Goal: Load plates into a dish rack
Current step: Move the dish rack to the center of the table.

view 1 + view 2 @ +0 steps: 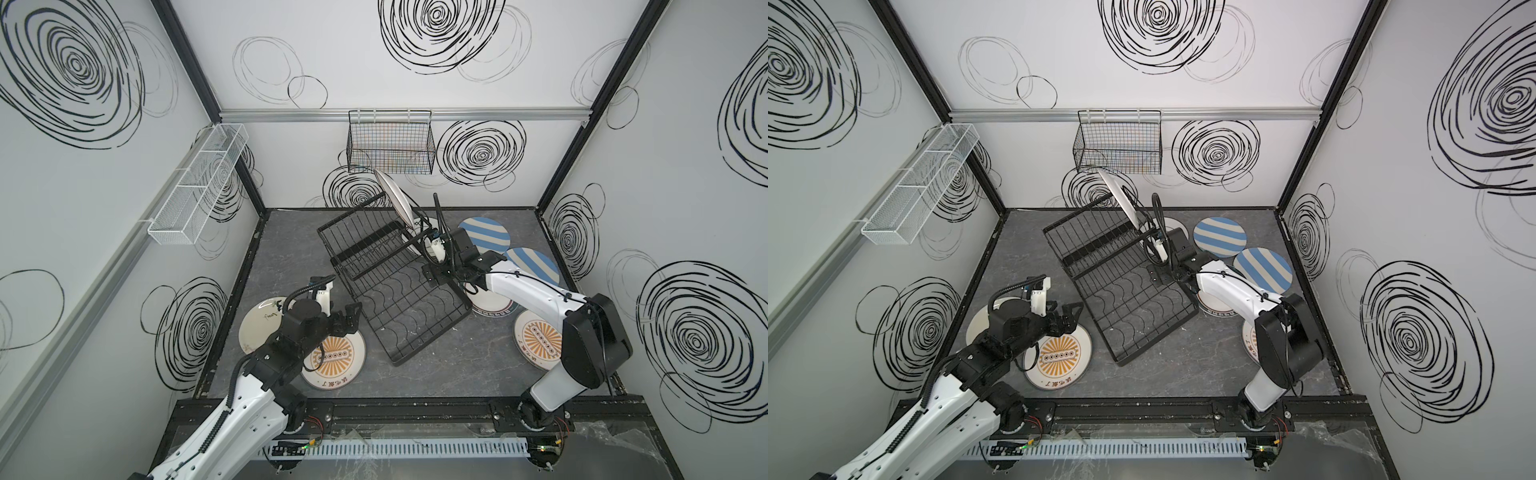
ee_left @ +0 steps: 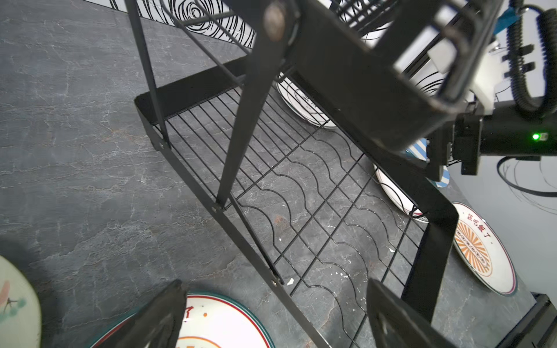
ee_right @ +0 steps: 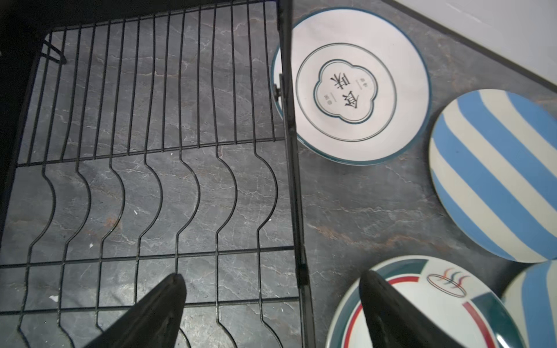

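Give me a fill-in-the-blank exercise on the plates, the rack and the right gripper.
1. The one plate in the dish rack stands on its ____, not flat.
2. The two plates nearest the back right corner carry blue and white ____.
3. The right gripper has its jaws ____.
4. The rack's lower tray holds ____ plates.

Missing words: edge; stripes; open; no.

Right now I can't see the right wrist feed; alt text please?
Open right gripper above the side rail of the dish rack, its wavy-slot tray empty in this view. Beside the rack, flat on the table: white emblem plate, blue-striped plate, green-red rimmed plate.
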You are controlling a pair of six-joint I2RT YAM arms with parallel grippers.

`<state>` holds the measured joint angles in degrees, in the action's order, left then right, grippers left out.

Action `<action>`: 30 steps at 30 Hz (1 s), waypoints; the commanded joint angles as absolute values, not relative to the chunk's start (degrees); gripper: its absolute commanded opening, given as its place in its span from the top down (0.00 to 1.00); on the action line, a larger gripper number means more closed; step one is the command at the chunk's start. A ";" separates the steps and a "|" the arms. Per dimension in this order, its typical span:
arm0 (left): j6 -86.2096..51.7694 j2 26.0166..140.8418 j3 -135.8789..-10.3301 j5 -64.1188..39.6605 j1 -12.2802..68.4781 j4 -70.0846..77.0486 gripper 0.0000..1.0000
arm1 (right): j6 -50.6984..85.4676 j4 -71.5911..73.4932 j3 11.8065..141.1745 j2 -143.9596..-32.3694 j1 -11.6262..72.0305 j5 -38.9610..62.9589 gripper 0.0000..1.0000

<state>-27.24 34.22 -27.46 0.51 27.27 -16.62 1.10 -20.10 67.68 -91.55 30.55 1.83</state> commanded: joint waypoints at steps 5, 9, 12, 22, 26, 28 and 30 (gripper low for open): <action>-27.68 33.94 -27.24 0.12 27.28 -14.39 0.04 | 2.92 -1.24 64.97 -87.23 29.37 4.20 0.08; -27.90 33.07 -27.07 0.52 27.35 -14.58 0.04 | 3.52 2.24 64.56 -88.76 29.53 6.99 0.08; -27.86 33.04 -27.16 0.52 27.41 -14.68 0.04 | 3.39 4.65 64.10 -90.28 29.53 9.70 0.08; -27.81 33.66 -27.17 0.85 27.44 -14.69 0.04 | 2.60 2.64 66.34 -97.51 29.59 7.75 0.08; -27.86 34.18 -27.09 0.83 27.49 -14.50 0.04 | 2.63 -1.81 69.60 -101.05 29.31 4.99 0.08; -27.69 34.45 -27.16 0.75 27.47 -14.48 0.04 | 3.06 -4.93 71.79 -103.06 29.28 2.70 0.08; -27.69 34.63 -27.25 0.75 27.39 -14.67 0.04 | 3.59 -8.23 73.60 -104.60 29.59 -0.60 0.08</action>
<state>-27.27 34.46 -27.42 0.30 27.31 -16.62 3.05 -6.68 69.54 -103.66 29.26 4.82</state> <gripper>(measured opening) 0.960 0.922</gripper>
